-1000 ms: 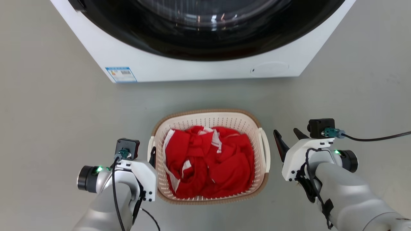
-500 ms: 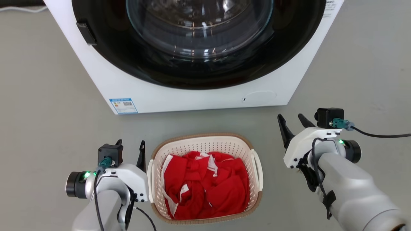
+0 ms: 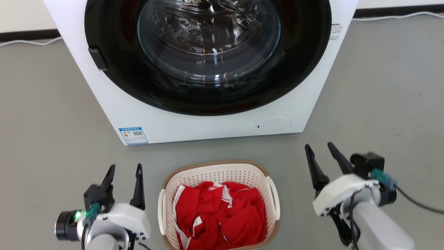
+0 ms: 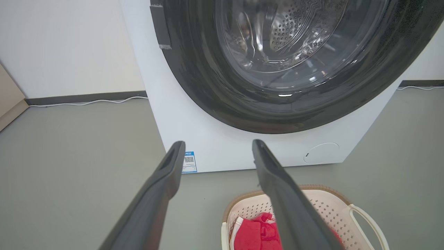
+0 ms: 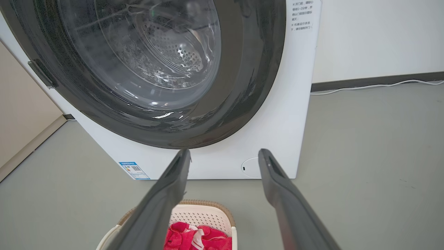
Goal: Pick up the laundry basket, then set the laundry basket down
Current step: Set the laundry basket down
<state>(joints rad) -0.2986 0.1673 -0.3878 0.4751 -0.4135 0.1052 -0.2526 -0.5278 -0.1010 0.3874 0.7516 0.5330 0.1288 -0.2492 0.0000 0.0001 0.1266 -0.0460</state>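
Note:
The laundry basket [image 3: 215,172], cream-white and perforated with a brown rim and white side handles, stands on the grey floor in front of the washing machine, holding red clothes [image 3: 222,215]. My left gripper [image 3: 125,170] is open to the left of the basket, apart from it, fingers pointing at the machine. My right gripper [image 3: 319,148] is open to the basket's right, also clear of it. The left wrist view shows the basket [image 4: 329,205] at the lower right behind one finger. In the right wrist view the basket [image 5: 204,213] lies at the bottom left.
A white front-loading washing machine [image 3: 208,125] with a dark round glass door [image 3: 208,45] stands just beyond the basket. White cables [image 3: 399,16] run along the dark skirting at the wall. Grey floor [image 3: 381,90] spreads on both sides of the machine.
The head view has tilted up, showing more of the machine and less of the basket. Both grippers have drawn away from the basket's handles, outward and upward, and stay open.

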